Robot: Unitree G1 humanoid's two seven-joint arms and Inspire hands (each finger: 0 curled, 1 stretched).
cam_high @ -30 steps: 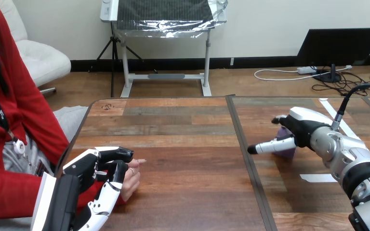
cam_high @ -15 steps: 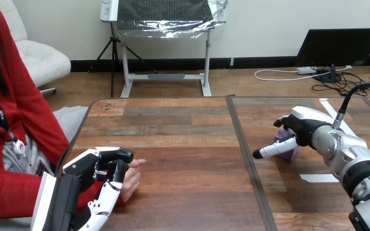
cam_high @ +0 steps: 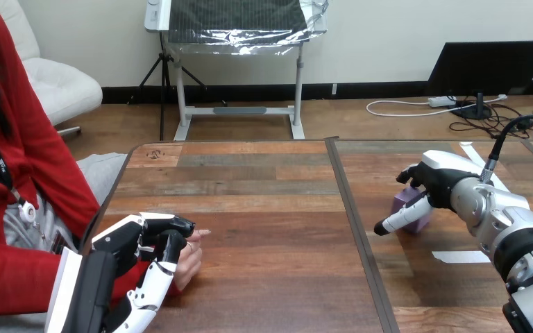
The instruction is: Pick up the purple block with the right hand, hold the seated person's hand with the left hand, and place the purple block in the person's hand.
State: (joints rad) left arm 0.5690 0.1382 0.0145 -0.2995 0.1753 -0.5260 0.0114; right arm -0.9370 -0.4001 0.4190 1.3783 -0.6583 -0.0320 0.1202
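Note:
The purple block (cam_high: 404, 200) stands on the right half of the wooden table (cam_high: 264, 229). My right hand (cam_high: 438, 182) hangs over it from the right and is open. Its straight thumb lies across the block's front, and its fingers (cam_high: 407, 175) reach down past the block's far top edge. At the near left, my left hand (cam_high: 123, 243) lies over the person's hand (cam_high: 190, 261), which rests on the table by the left edge. My fingers curl over its back and my thumb is in front of it.
A dark seam (cam_high: 352, 222) runs front to back between the table's two halves. Two white tape strips (cam_high: 458, 257) lie on the right half, near my right arm. The person sits close against the table's left edge.
My right hand has slid a little to the right over the block, uncovering more of its left face. The block, my left hand and the person's hand have stayed put.

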